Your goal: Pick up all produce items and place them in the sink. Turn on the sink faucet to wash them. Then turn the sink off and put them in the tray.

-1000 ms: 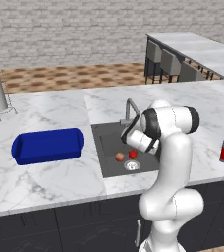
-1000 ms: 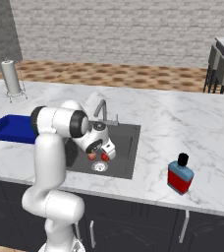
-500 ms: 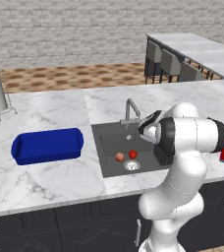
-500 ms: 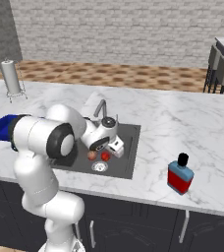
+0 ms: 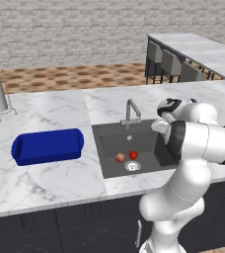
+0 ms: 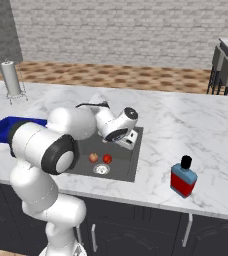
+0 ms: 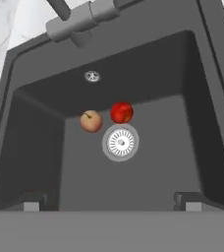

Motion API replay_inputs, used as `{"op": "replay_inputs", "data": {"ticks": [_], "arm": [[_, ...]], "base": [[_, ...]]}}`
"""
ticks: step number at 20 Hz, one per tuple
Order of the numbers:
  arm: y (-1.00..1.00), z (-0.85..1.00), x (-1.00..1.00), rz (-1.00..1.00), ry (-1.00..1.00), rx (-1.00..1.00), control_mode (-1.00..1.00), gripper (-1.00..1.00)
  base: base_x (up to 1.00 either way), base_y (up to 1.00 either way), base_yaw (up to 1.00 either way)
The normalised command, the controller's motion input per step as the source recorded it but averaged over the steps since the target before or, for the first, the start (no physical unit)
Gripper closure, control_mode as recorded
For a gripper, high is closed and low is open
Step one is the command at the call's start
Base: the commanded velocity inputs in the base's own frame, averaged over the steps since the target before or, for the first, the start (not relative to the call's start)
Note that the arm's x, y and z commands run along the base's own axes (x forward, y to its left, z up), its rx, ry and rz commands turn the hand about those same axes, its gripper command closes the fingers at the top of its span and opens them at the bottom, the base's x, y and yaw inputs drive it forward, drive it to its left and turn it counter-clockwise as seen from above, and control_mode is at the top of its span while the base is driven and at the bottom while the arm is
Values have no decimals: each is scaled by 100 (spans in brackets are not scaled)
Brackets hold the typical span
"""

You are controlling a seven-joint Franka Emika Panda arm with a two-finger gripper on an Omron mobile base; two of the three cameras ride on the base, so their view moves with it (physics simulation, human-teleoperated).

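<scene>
- While both produce items are lying in the sink [image 7: 35,147] beside the drain [image 7: 120,142], the apple [image 7: 91,120] and tomato [image 7: 122,112] are nearly touching, ready for washing.
- The jaws [image 7: 109,203] are hovering above the basin, spread wide and holding nothing.
- The faucet [image 5: 129,110] is arching from the rear rim toward the basin.
- The tray [image 5: 48,146] is lying lengthwise along the table, well apart.

Orange-red apple [image 7: 91,121] and red tomato [image 7: 122,112] side by side on dark sink [image 7: 148,78] floor beside silver drain, slim silver faucet [image 5: 130,111] behind basin, long blue tray [image 5: 47,146] on counter well left
</scene>
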Motion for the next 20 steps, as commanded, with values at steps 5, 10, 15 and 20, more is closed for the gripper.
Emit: {"op": "replay_inputs", "data": {"ticks": [5,10,15,20], "arm": [[0,16,36,23,4,11,-100,-100],[0,0,52,17,0,11,-100,-100],[0,0,13,13,-5,8,-100,-100],[0,0,10,10,-9,8,-100,-100]], "base": [[0,0,0],[0,0,0],[0,0,0],[0,0,0]]}}
